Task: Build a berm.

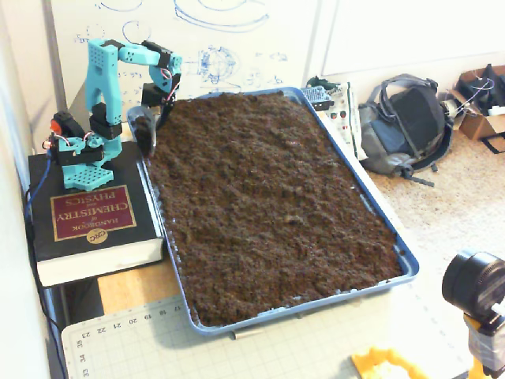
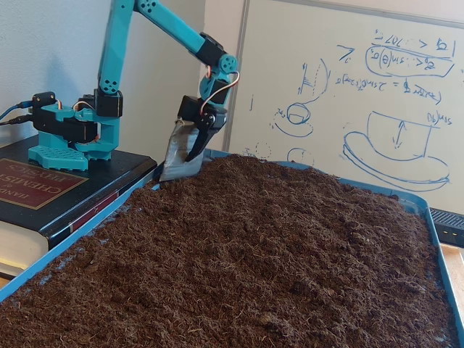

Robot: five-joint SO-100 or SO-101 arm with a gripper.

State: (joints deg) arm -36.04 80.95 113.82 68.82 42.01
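You've got a thick black hardcover chemistry handbook with a maroon cover panel (image 1: pixel 91 221) (image 2: pixel 43 192) lying flat on the left, just beside the blue plastic tray (image 1: pixel 379 217) (image 2: pixel 94 217). Behind the tray is a whiteboard with blue marker sketches (image 1: pixel 213 47) (image 2: pixel 377 101). In the high fixed view, a grey backpack (image 1: pixel 406 126) sits on the speckled carpet floor (image 1: pixel 458 197) to the right, with an open cardboard box (image 1: pixel 477 99) beyond it. An off-white gridded cutting mat (image 1: pixel 237 347) lies at the bottom edge, a yellow plastic piece (image 1: pixel 387 365) on it, and a black camera lens (image 1: pixel 473 284) at the lower right corner.
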